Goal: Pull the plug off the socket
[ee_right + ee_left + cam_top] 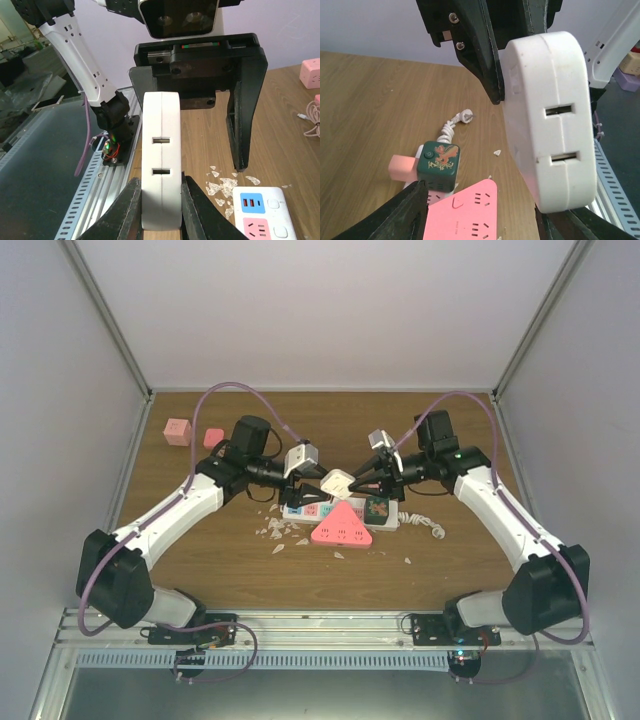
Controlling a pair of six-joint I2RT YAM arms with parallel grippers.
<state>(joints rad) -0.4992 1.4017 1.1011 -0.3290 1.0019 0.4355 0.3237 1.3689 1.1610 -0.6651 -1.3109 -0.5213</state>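
Note:
The plug [337,481], a white rounded block with two slots [161,160], hangs in the air above the socket [318,510]. The socket is a long white strip with pastel faces, and its blue and pink end [260,215] shows in the right wrist view. My right gripper [161,212] is shut on the plug's lower end, one finger on each flat side. My left gripper [485,212] stands open around the plug [550,120] from the other side. Its left finger [395,215] is well clear of the plug, and its far finger is low beside the plug.
A pink triangular power strip [341,527] and a dark green cube [378,508] lie on the socket. A coiled white cord [425,523] trails to the right. White flakes [275,532] litter the wood. Two pink cubes [178,431] sit at the back left.

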